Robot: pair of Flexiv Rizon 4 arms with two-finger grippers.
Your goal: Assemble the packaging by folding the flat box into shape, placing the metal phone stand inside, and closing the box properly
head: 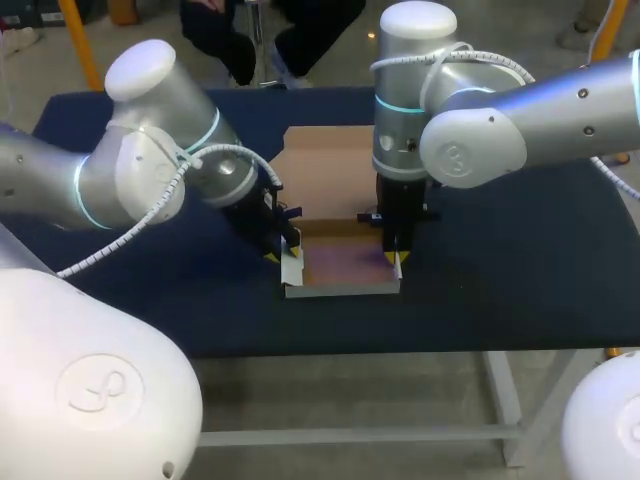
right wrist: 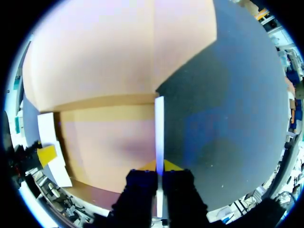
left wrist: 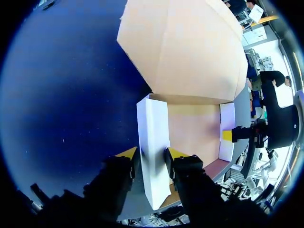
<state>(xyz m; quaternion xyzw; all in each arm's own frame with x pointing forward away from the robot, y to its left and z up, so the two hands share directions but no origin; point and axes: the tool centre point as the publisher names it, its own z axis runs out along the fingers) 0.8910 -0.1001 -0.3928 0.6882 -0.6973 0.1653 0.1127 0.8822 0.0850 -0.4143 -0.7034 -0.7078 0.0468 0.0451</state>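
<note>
Near the front edge of the table [head: 520, 280], the box [head: 340, 268] stands half-formed. The right tool [head: 396, 260] pinches a raised side wall, the left tool is part open astride the other, and the lid [head: 325, 165] lies flat behind. No phone stand is in view, so loading and closing apparently remain.

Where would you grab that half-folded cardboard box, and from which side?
By a side wall, from above, one finger on each face. The box lies flat-bottomed on the table, offering no edge, while the left side wall and right side wall stand thin and upright. The right gripper pinches its wall so; the left gripper is part open astride the other.
</note>
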